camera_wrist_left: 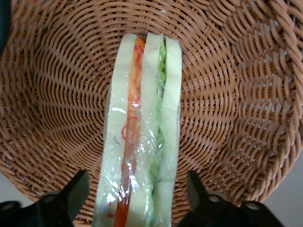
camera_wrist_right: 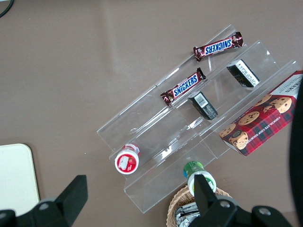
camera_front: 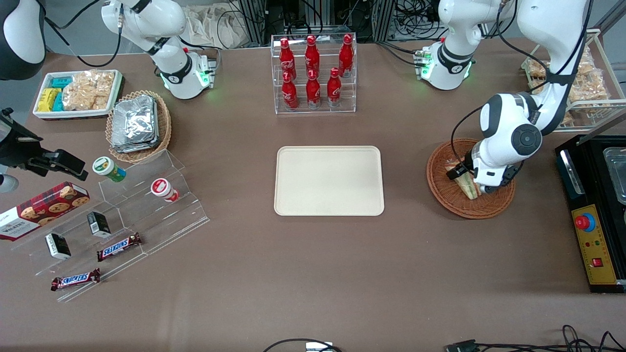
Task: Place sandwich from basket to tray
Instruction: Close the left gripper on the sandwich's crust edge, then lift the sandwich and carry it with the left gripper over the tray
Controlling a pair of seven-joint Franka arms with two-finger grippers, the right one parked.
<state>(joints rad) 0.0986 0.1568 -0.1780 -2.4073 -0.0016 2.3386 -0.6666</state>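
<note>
The left arm's tool (camera_wrist_left: 135, 196) hangs open inside the round reddish-brown wicker basket (camera_front: 440, 188), one finger (camera_wrist_left: 71, 191) on each side of the clear-wrapped triangular white-bread sandwich (camera_wrist_left: 142, 137), neither visibly touching it. The sandwich's long axis runs straight out from between them along the basket floor. One sandwich, one basket, and one empty cream-beige rectangular plastic tray (camera_front: 328, 180) lying on the brown surface (camera_front: 313, 274) toward the parked arm's end.

**A robot lab laid out like a snack counter**

Aluminium framing and loose cables (camera_front: 420, 14) crowd the frame's top edge. Centre top, an acrylic rack of cola bottles (camera_front: 313, 73); lower left, clear steps with Snickers bars (camera_front: 119, 246); right edge, an emergency-stop box (camera_front: 585, 222).
</note>
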